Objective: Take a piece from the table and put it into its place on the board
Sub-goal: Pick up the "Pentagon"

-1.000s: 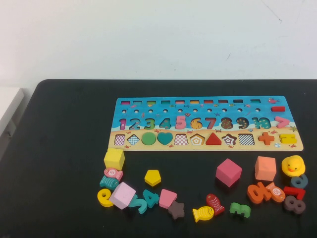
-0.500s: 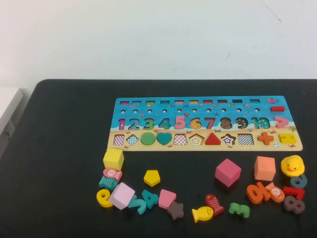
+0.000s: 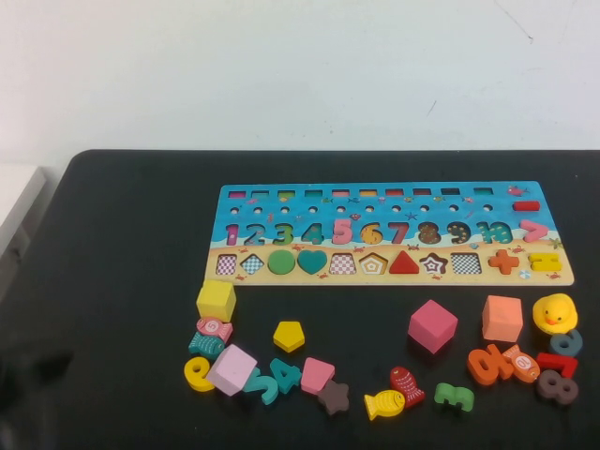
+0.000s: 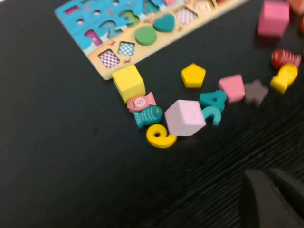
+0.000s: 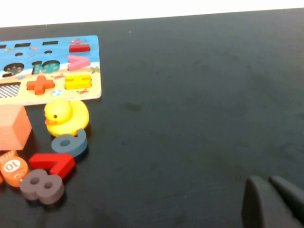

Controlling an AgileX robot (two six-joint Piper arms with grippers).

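While the yellow pentagon piece (image 3: 289, 336) lay on the bench (image 3: 122, 281) near the board (image 3: 394, 232), left gripper (image 4: 278, 199) & right gripper (image 5: 275, 202) hovered apart from it, fingers together, holding nothing.

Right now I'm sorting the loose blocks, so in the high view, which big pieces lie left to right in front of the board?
yellow cube → yellow pentagon piece → pink cube → orange cube → yellow duck. The left gripper but not the right gripper shows in the high view.

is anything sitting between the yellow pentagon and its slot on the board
Nothing visible: bare table lies between the pentagon and the board. The left gripper also shows at the left edge of the high view; the right gripper shows only in its wrist view.
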